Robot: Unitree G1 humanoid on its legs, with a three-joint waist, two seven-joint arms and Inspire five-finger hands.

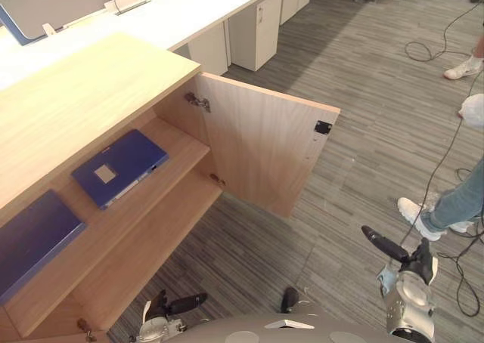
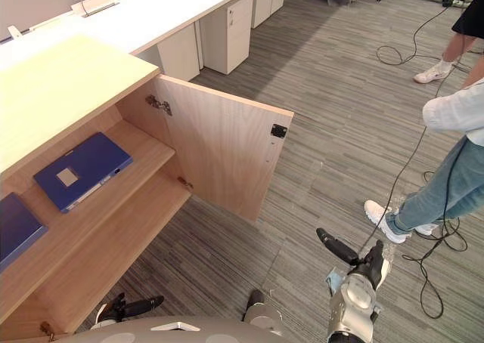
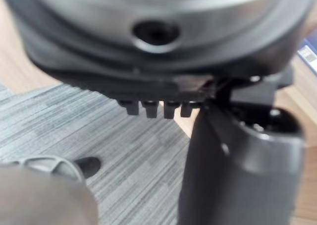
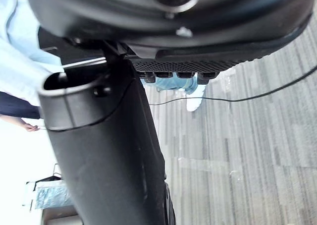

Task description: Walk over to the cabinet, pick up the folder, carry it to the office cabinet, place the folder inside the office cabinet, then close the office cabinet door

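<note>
Beyond the right hand (image 1: 401, 258), the office cabinet door (image 1: 265, 150) stands open, free edge nearer it than the left hand (image 1: 175, 305); both straight-fingered, empty.

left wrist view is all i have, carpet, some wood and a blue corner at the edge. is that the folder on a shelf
Observer: Looks so. A blue folder with a pale label lies flat on the upper shelf of the office cabinet.
Operator: door open or shut
Observer: The cabinet door stands wide open, swung out over the carpet.
Operator: and the right hand
Observer: The right hand hangs open and empty over the carpet, to the right of the door.
</note>
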